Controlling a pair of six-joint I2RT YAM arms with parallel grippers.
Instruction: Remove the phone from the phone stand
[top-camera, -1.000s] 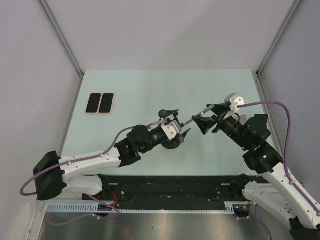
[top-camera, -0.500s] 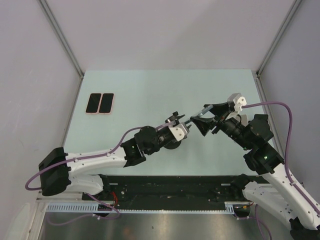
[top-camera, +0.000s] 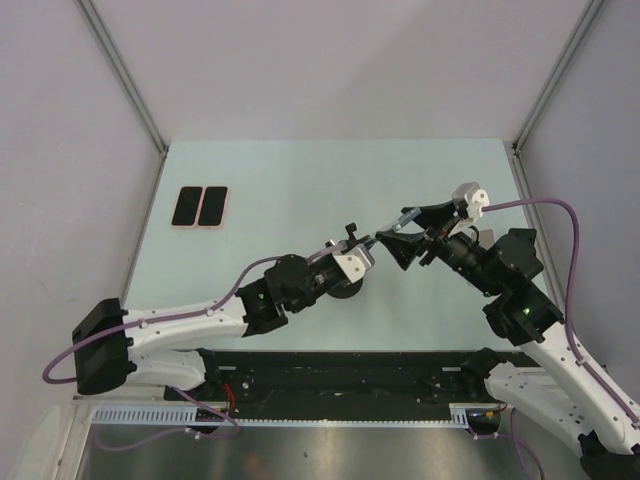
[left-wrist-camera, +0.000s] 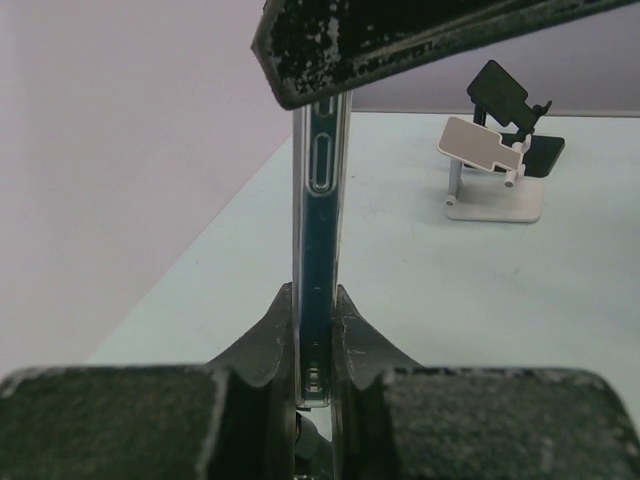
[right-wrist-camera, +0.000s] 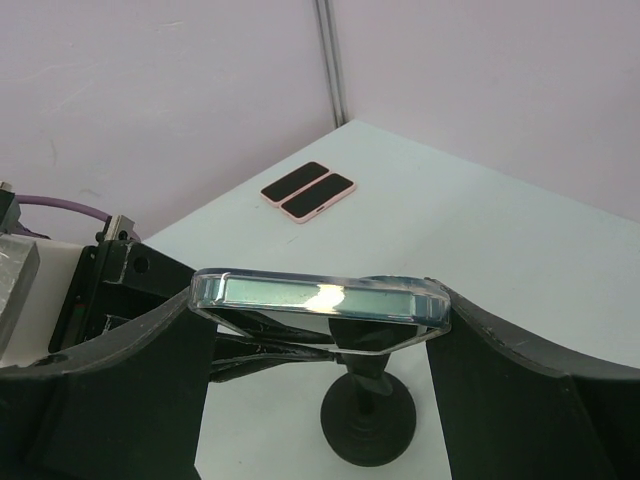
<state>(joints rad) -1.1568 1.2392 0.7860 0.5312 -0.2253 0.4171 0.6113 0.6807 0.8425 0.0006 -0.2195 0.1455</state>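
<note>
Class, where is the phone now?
The phone is just right of table centre in the top view, clamped between left pincer and right pincer, above the black stand.

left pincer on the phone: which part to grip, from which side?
Pinch the phone across its flat faces, coming edge-on from the left arm's side, where the left pincer sits now. It stands on edge, thin, with parallel faces that suit a narrow pinch. The right pincer spans the far end.

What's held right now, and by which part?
The phone: the right end effector clamps its two long edges, and the left end effector pinches its front and back faces at the port end.
</note>
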